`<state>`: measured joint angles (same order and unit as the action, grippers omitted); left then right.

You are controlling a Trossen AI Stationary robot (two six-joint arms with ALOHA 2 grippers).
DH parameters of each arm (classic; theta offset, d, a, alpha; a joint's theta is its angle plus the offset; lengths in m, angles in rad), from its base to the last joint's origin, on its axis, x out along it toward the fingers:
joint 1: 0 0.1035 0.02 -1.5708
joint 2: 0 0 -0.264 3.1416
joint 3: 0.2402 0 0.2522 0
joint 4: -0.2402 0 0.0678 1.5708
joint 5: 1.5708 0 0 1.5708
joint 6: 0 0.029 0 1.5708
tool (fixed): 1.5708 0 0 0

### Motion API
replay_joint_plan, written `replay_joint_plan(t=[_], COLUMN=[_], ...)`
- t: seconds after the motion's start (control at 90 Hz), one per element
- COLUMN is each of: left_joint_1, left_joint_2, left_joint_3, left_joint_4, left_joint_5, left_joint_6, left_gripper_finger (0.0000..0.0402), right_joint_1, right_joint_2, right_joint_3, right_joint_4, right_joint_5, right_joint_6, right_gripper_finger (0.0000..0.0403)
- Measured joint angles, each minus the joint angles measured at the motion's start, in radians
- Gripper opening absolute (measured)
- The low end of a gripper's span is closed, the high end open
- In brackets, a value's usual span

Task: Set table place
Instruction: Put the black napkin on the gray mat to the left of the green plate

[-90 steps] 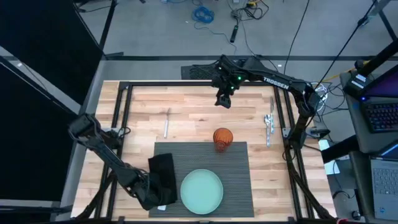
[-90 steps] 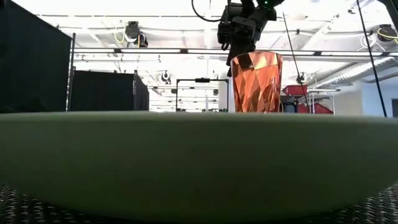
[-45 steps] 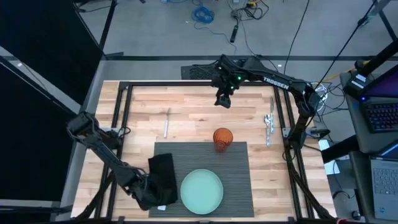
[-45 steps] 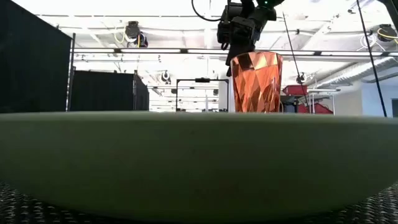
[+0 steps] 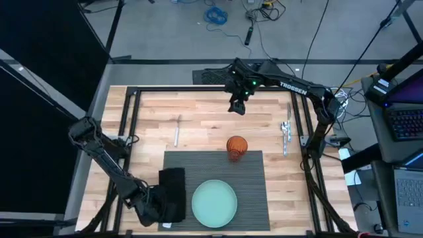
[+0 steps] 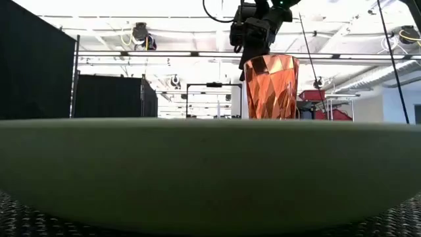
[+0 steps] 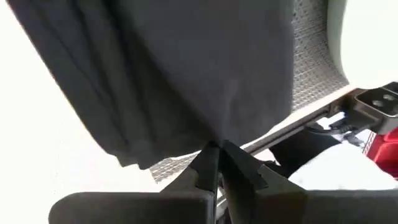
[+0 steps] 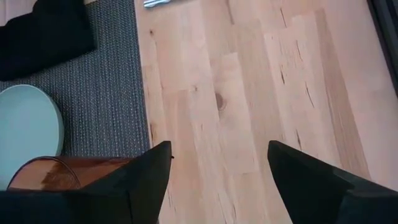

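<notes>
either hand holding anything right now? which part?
Left hand is shut on the black cloth napkin, pinching its near edge at the placemat's left side. Right hand is open over bare table, holding nothing.

Your two arms: left low at the near-left corner, right raised at the far side.
Your left arm runs from its left-edge base, elbow bent, down toward the near edge; left gripper (image 7: 214,163) has its fingers pressed together, pinching dark cloth; your right arm reaches in from the right; right gripper (image 8: 217,165) points down, fingers spread wide, holding nothing.
</notes>
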<state>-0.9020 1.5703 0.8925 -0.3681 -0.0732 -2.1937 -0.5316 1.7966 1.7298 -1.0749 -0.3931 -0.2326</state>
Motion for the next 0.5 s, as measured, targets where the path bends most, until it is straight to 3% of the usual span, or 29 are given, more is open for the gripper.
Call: replay_joint_plan(t=[0.5], left_joint_1=[-0.043], left_joint_2=[-0.002], left_joint_3=[0.004], left_joint_4=[-0.009], left_joint_5=[0.028], left_joint_6=[-0.007], left_gripper_finger=[0.0], right_joint_1=[0.0], right_joint_2=[0.0], right_joint_3=[0.0], right_joint_4=[0.0], right_joint_5=[0.0], right_joint_6=[0.004], right_gripper_finger=[0.0254])
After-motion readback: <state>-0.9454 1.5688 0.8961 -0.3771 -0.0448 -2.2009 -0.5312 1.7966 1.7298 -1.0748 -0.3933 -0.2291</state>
